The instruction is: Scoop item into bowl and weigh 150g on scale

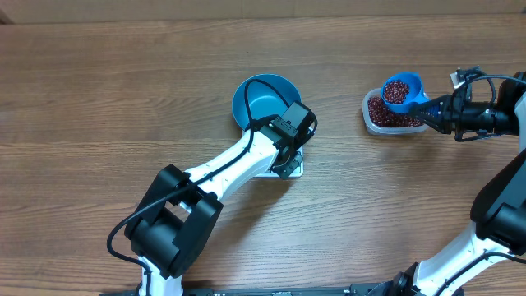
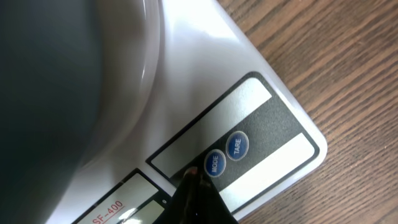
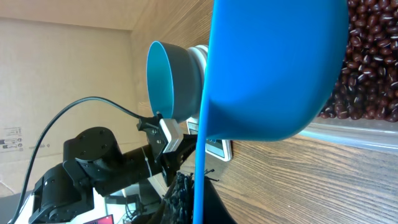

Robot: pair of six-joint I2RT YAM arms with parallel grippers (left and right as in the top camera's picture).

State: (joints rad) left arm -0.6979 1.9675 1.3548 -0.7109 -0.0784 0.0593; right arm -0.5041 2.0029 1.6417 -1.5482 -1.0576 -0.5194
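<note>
Left gripper [image 2: 194, 182] is pinched shut, holding nothing, tip down on the scale [image 2: 205, 62] at the MODE button [image 2: 215, 163], with the bowl [image 1: 261, 103] just behind it. I'd call this setting up the scale. Right gripper [image 1: 438, 108] is clamped on the scoop [image 1: 417, 92], partly filled with beans [image 1: 397, 92], over the tub [image 1: 368, 111]. Next I lift the left clear and carry the scoop level to the bowl.

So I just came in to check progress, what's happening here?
The left gripper, shut, has its tip at the MODE button of the scale, with the empty teal bowl sitting on it. The right gripper holds a blue scoop partly filled with red-brown beans above the clear tub. Nothing poured yet.
</note>
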